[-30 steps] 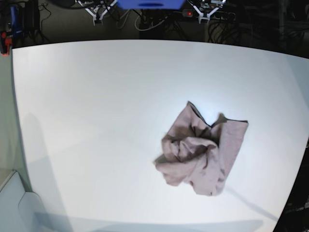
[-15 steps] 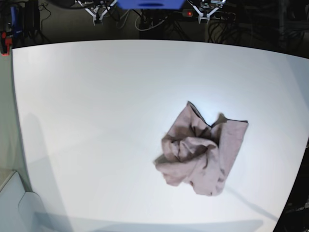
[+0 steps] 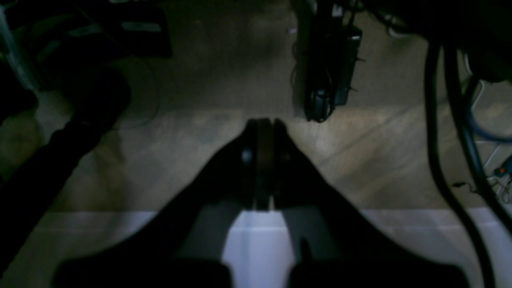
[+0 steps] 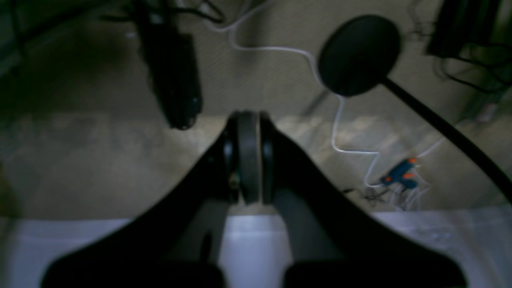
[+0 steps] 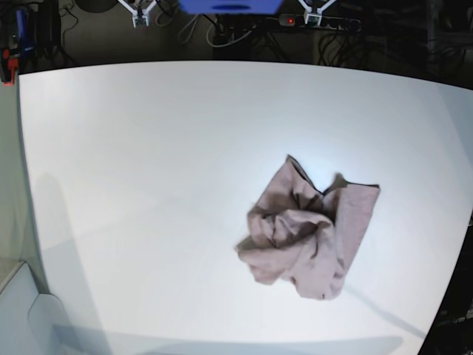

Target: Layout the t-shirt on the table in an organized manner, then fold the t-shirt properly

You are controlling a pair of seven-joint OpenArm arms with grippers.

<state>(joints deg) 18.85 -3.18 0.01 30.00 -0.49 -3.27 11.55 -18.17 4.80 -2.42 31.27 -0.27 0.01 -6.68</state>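
The mauve t-shirt (image 5: 310, 233) lies crumpled in a heap on the white table (image 5: 148, 163), right of centre and toward the near right edge. Both grippers are far from it, beyond the table's far edge. Only the white tips of the right gripper (image 5: 140, 11) and the left gripper (image 5: 314, 9) show at the top of the base view. In the wrist views the left gripper (image 3: 260, 124) and the right gripper (image 4: 248, 116) are shut and empty, pointing at the floor, with a strip of table (image 3: 420, 240) below them. The shirt is out of both wrist views.
Past the far table edge are a blue box (image 5: 229, 6), cables and a power strip (image 5: 318, 22). A black round stand base (image 4: 358, 54), a white cable and a blue-orange tool (image 4: 400, 174) lie on the floor. A red object (image 5: 7, 63) sits at the far left corner.
Both gripper tips have drawn back toward the top edge of the base view, showing less than before. The shirt has not moved.
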